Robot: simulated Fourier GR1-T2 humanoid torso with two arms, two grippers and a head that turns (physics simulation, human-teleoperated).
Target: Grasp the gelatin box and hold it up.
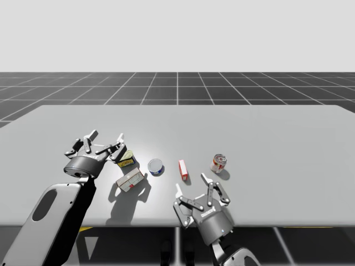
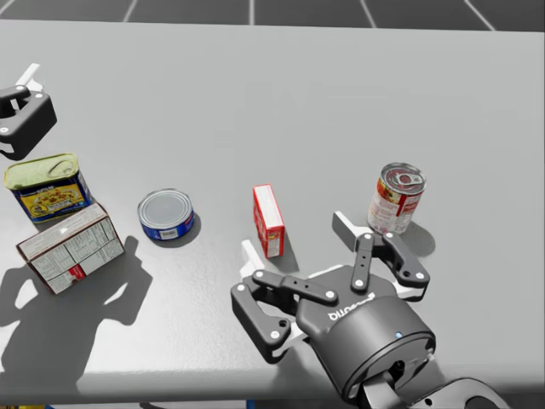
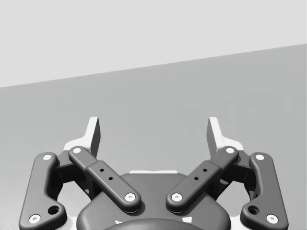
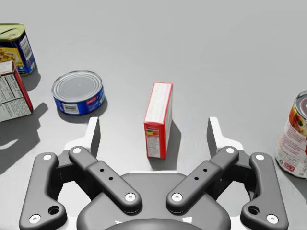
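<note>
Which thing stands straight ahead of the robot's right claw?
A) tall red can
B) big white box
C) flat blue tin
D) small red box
D: the right wrist view shows the small red box upright ahead of the open right gripper, centred on its gap.

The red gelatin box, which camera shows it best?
The right wrist view: the red box stands upright, close ahead of my right hand. The head view shows it from above, the high view from afar, beside the blue can.
</note>
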